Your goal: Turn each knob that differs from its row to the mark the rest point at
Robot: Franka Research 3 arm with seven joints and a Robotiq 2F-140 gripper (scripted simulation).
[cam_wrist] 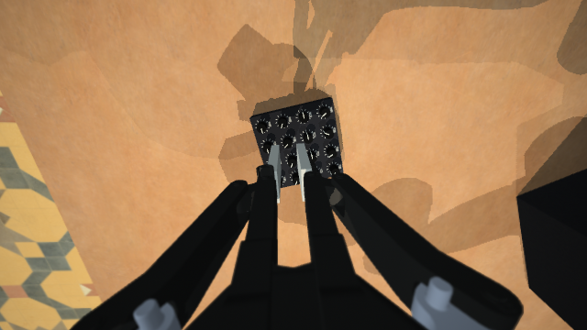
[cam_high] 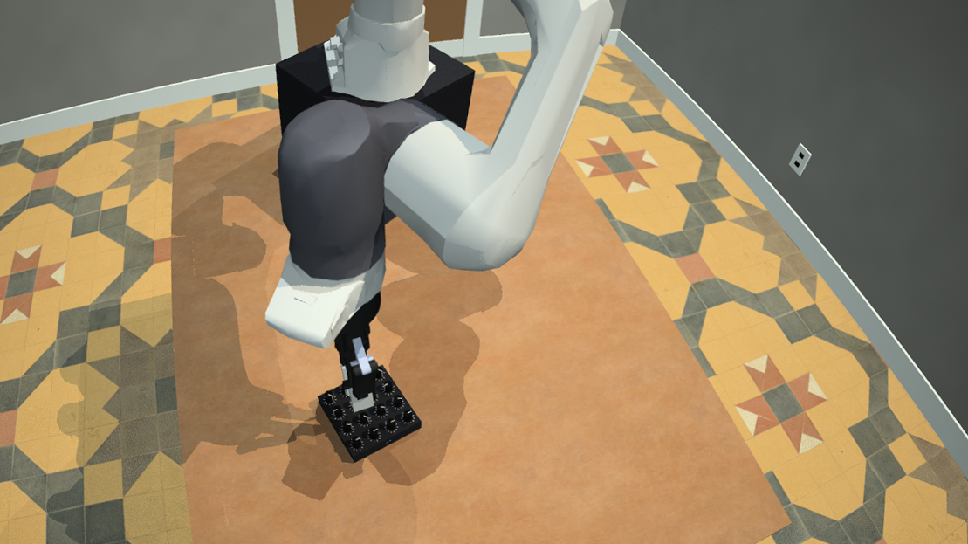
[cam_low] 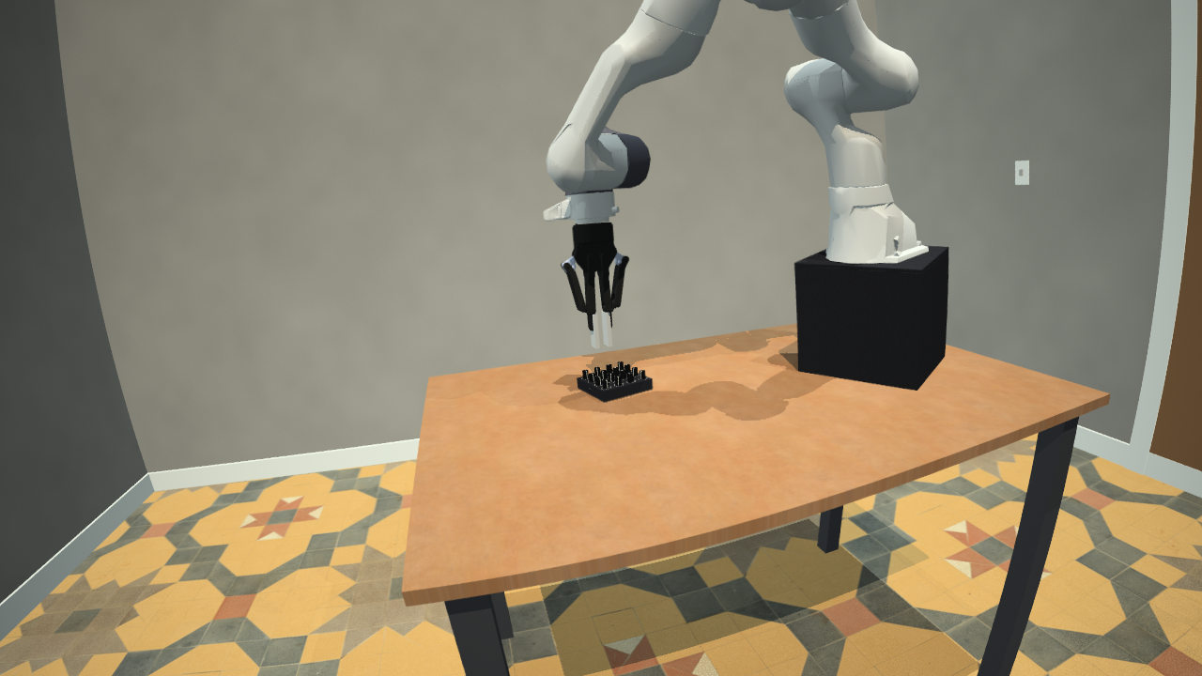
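Note:
The black knob box (cam_high: pixel 388 436) (cam_low: pixel 617 389) (cam_wrist: pixel 317 123) stands on its feet on the table, with sixteen black knobs that each bear a white line. My gripper (cam_high: pixel 360 396) (cam_low: pixel 601 342) (cam_wrist: pixel 288 157) hangs straight above the box, clear of the knobs. Its fingers point down with a narrow gap between them and hold nothing. In the wrist view the two pale finger pads cover part of the box's near left knobs. The printed names and the socket side are too small to make out.
The wooden table (cam_high: pixel 582 357) (cam_low: pixel 672 470) (cam_wrist: pixel 138 92) bears the black pedestal (cam_high: pixel 451 82) (cam_low: pixel 870 314) (cam_wrist: pixel 555 238) of the arm at its far end. The knob box stands near one long edge of the table.

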